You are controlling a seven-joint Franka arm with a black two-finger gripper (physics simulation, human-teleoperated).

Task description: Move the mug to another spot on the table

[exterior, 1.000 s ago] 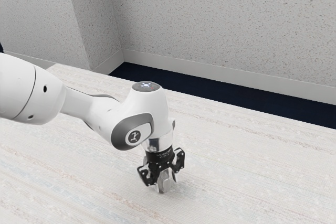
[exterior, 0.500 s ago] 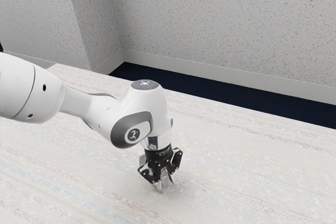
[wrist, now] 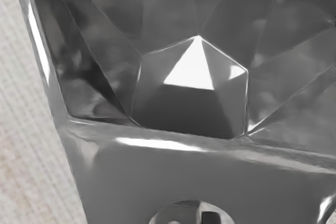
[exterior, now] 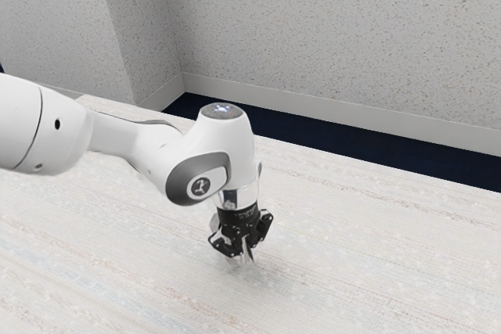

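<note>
The grey glossy faceted mug [wrist: 191, 74] sits directly under the black two-finger hand [exterior: 241, 259]. In the exterior view it shows as a pale sliver between the fingertips, in the near middle of the counter [exterior: 383, 256]. The hand is narrow, its two fingers pinching the mug from either side. Whether the mug's base touches the counter I cannot tell. The counter is a pale, off-white surface with faint streaks running along it, and it stretches across the whole near part of the scene. Beyond its far edge lies a strip of dark blue floor [exterior: 391, 149]. Past that, a light baseboard [exterior: 344, 111] runs under speckled grey-white walls [exterior: 337, 29], which meet in a corner at the exterior view's far left. The wrist view looks straight down into the mug, showing its angular inner walls and a six-sided bottom catching a bright highlight. So its mouth faces up toward the hand and its long axis stands roughly upright. Which way the handle points I cannot tell. The white arm [exterior: 117, 140] comes in from the exterior view's left. It bends at a rounded wrist joint with a grey side cap, and the hand points nearly straight down at the counter.
</note>
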